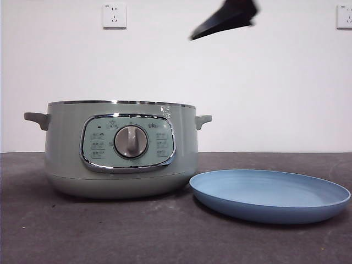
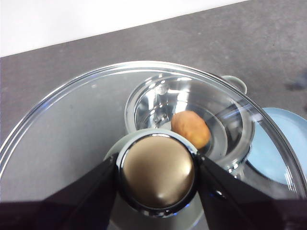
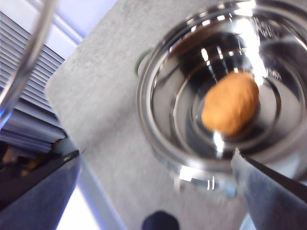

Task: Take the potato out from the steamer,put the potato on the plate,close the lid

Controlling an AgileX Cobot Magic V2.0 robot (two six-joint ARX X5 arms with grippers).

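The steamer (image 1: 121, 148) stands open on the table, left of the plate (image 1: 269, 195). The potato (image 3: 231, 103) lies in its shiny inner pot (image 3: 158, 62); it also shows through the glass in the left wrist view (image 2: 191, 128). My left gripper (image 2: 158, 167) is shut on the knob (image 2: 158, 187) of the lid (image 2: 72, 124) and holds it high above the pot, out of the front view. My right gripper (image 3: 156, 153) is open and empty above the pot. A black jaw tip (image 1: 220, 25) without a lid shows at the top of the front view.
The dark grey table (image 1: 110, 231) runs to a white wall with two sockets (image 1: 114, 15). The lid's chrome rim (image 3: 29, 57) crosses a corner of the right wrist view. The plate also shows beside the pot in the left wrist view (image 2: 288, 124).
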